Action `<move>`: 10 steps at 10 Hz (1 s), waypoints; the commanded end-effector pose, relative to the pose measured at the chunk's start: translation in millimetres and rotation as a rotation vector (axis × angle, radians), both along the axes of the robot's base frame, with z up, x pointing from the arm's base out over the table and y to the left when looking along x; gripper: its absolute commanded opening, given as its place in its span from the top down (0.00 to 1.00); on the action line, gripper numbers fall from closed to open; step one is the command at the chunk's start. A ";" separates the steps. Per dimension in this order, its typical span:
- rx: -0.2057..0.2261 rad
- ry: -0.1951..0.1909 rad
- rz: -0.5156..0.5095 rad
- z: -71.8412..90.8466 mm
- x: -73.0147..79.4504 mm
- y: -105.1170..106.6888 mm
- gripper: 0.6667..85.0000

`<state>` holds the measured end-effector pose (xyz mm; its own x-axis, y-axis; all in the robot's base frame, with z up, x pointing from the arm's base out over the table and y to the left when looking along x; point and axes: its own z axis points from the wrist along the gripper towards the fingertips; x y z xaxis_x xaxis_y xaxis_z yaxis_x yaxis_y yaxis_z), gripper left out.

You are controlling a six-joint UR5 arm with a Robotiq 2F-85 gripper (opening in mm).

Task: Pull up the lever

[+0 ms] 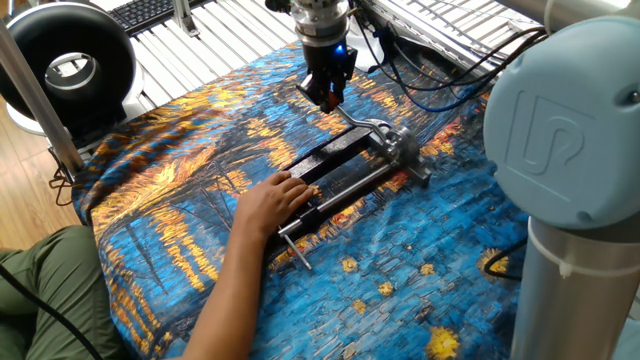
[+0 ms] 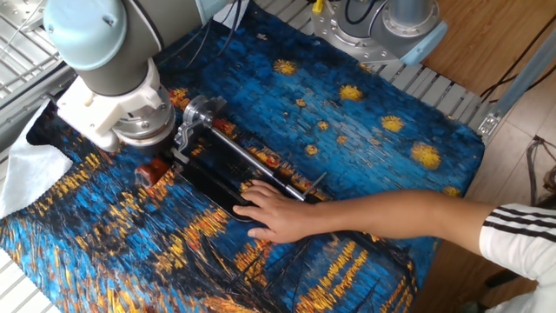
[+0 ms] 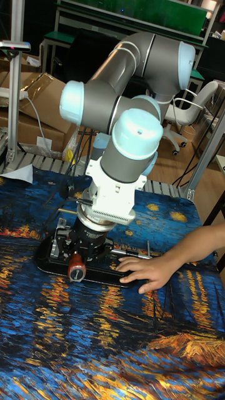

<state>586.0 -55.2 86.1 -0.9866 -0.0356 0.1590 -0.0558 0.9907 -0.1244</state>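
Gripping the lever's knob at lower left of the tall view, the gripper looks clamped on it, jaws mostly hidden. Lever slants up from the clamp head at centre. Hand pins the frame. Lift looks partway; more upward pull likely left.

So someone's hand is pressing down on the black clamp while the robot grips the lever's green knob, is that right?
Not quite: the knob is reddish-brown, not green. The tall fixed view shows it best, where the lever ends in a rounded reddish-brown knob just under the gripper. The rest holds: a person's hand rests flat on the black clamp and the jaws are at the knob.
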 end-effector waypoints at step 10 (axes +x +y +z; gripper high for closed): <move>0.068 0.029 0.060 5.9 -9.5 13.0 0.51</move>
<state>576.3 -49.1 91.8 -0.9785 -0.0776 0.1910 -0.0974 0.9906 -0.0964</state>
